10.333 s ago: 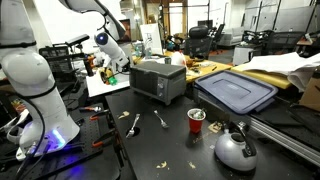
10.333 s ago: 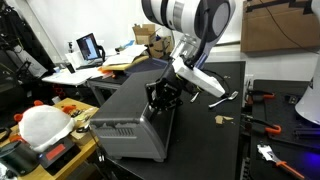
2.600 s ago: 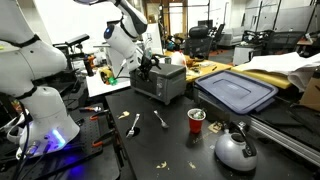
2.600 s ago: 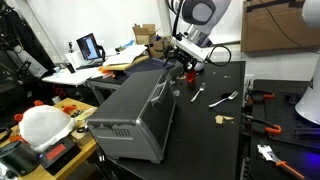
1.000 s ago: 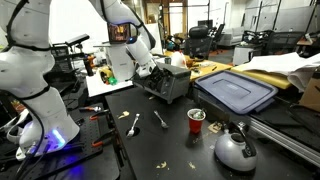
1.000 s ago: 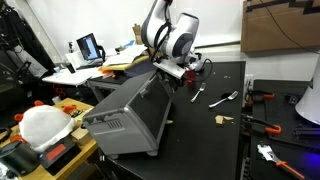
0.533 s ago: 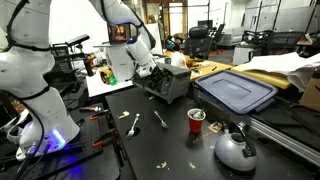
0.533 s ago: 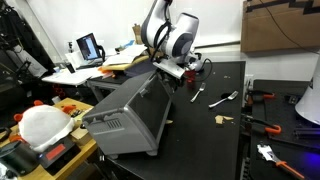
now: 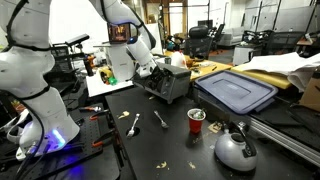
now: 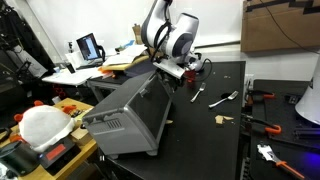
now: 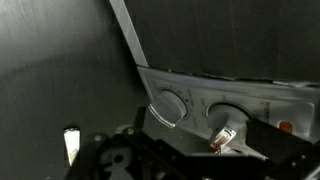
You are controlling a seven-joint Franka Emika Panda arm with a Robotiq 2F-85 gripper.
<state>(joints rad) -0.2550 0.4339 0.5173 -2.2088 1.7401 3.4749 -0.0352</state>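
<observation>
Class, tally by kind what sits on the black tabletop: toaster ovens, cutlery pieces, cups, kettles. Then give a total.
Toaster oven: 1
Cutlery pieces: 2
Red cup: 1
Kettle: 1
Total: 5

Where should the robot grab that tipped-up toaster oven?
Probably by the small stub near the edge of the door of the toaster oven. It seems to stand off from the door, so fingers could close around it, while the body looks too wide to pinch. Come from the door side, where the knobs are.
</observation>
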